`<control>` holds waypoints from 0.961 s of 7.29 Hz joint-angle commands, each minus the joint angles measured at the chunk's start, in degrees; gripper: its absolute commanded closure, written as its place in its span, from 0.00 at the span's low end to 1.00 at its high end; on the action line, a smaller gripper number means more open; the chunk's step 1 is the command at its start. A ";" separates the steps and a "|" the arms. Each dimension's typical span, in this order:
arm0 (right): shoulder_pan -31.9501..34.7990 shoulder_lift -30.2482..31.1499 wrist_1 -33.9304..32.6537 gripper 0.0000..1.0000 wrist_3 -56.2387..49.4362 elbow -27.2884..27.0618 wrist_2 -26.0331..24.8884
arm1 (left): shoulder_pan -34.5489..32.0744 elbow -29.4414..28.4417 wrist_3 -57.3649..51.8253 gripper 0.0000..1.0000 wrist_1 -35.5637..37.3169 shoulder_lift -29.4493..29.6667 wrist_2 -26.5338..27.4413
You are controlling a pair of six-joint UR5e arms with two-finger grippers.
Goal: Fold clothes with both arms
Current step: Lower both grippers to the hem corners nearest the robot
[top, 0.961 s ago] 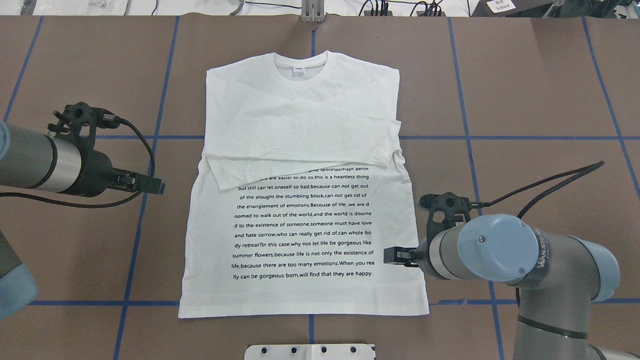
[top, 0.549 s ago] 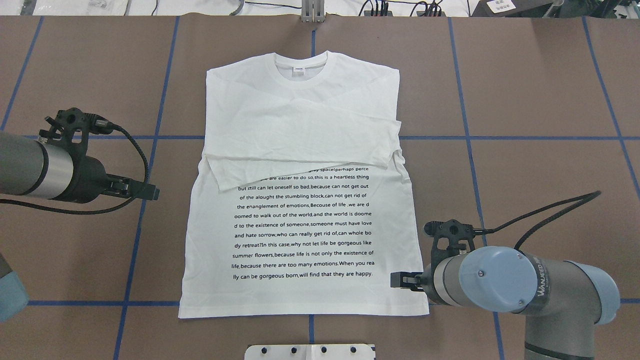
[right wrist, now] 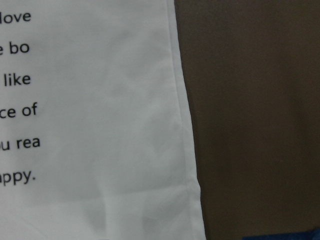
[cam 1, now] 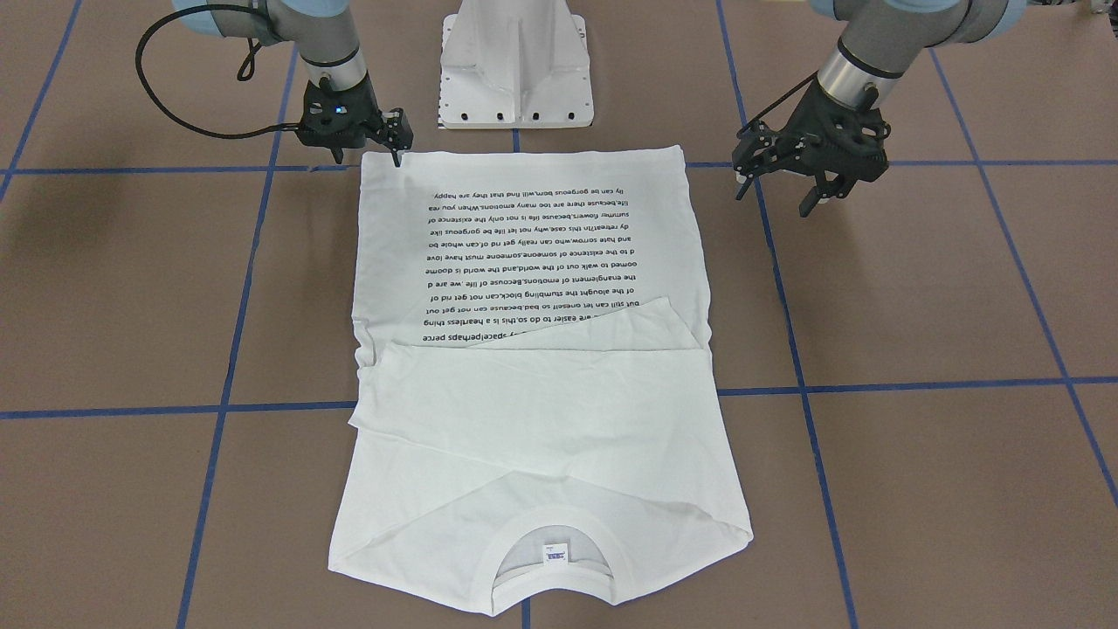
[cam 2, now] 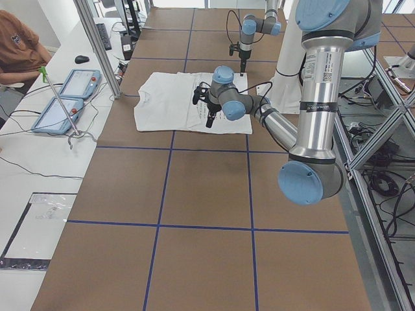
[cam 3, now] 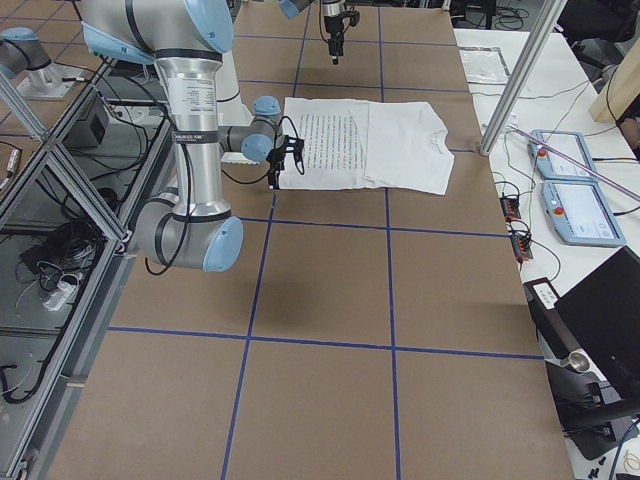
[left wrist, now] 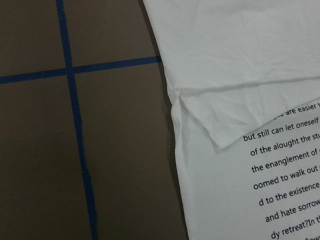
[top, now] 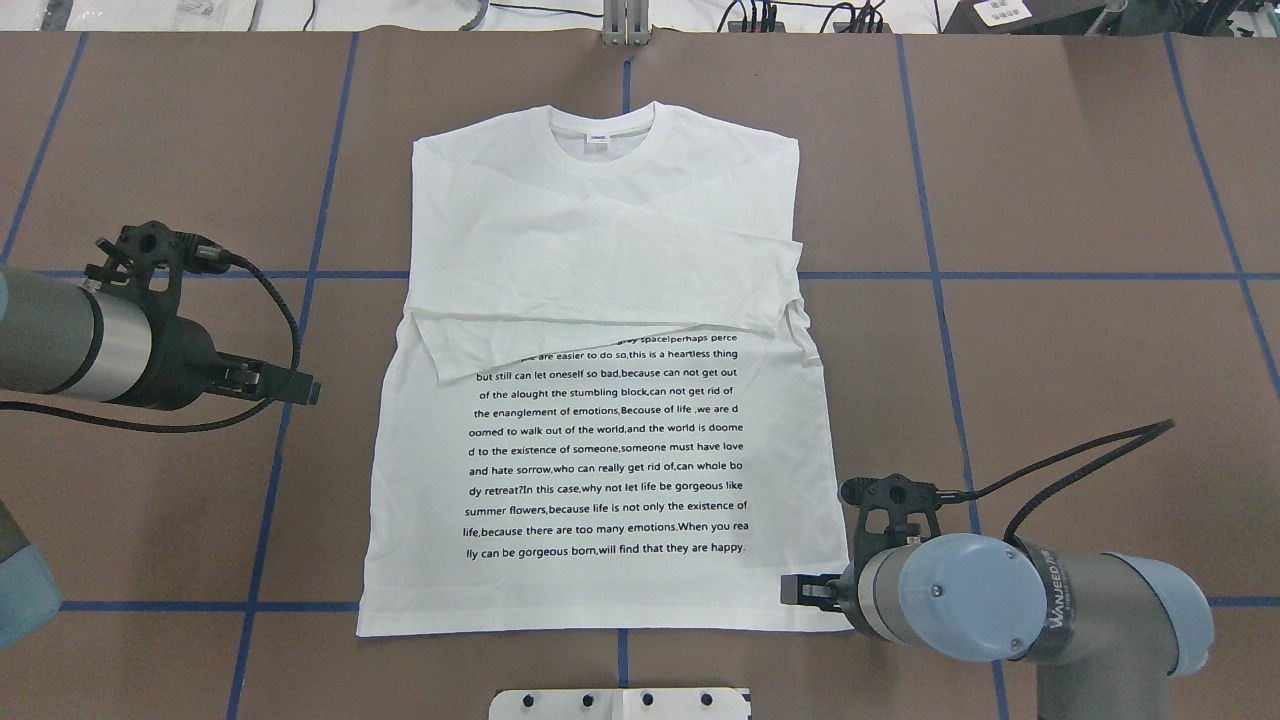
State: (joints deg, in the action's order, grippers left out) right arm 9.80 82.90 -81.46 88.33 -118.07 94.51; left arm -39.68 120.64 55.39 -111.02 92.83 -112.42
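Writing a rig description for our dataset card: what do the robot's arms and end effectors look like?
The left arm and right arm are grey metal tubes with light-blue joint caps; the right one carries dark lettering. The left end effector and right end effector are black, two-fingered, each with a black cable looping from its wrist.

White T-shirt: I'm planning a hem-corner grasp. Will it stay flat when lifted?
Probably not: the white T-shirt lies limp, its folded sleeves softly creased, so it should droop. It looks thin and light; a lifted corner would likely drag the rest across the table.
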 commanded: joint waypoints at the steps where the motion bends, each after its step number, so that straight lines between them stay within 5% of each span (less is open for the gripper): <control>1: -0.22 0.15 2.35 0.01 0.70 1.52 -0.03 | 0.04 0.12 -0.02 0.00 -0.08 0.16 -0.17; 4: -1.53 0.07 2.45 0.02 4.47 1.18 -0.29 | 0.04 -0.06 -0.02 0.00 -0.07 0.34 0.01; 7: -1.45 0.76 2.45 0.30 5.27 1.09 -0.29 | 0.13 0.30 0.07 0.00 -0.16 1.21 -0.26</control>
State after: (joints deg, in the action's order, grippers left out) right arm 8.38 83.26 -79.02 93.22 -116.96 94.23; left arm -39.61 120.73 55.39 -111.17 93.50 -112.62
